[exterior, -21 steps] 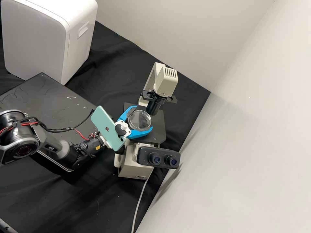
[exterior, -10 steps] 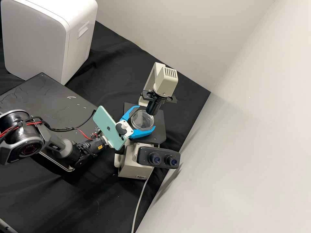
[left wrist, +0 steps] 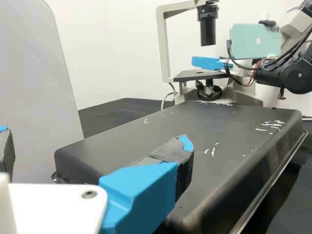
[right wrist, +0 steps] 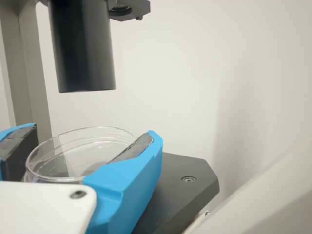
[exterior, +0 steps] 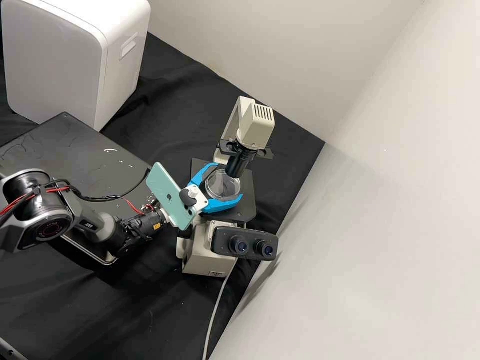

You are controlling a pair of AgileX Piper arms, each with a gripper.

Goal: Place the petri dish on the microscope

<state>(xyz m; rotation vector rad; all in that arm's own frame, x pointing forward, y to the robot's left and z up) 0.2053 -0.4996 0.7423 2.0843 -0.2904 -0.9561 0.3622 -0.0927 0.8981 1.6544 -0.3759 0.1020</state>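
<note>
My right arm (exterior: 102, 229) runs in from the nine o'clock edge of the high view. Its big joint (exterior: 37, 217) sits at that edge, and the forearm is stretched out low toward three o'clock. The right gripper (exterior: 226, 183) lies level near the middle. Its blue fingers (exterior: 201, 173) are at ten and four o'clock of the petri dish (right wrist: 73, 151), clamped against its wall. My left gripper (left wrist: 92, 140) is held level too, its fingers (left wrist: 146, 187) spread wide apart.

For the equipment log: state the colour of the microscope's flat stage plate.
Black; the flat stage plate shows best in the right wrist view.
</note>
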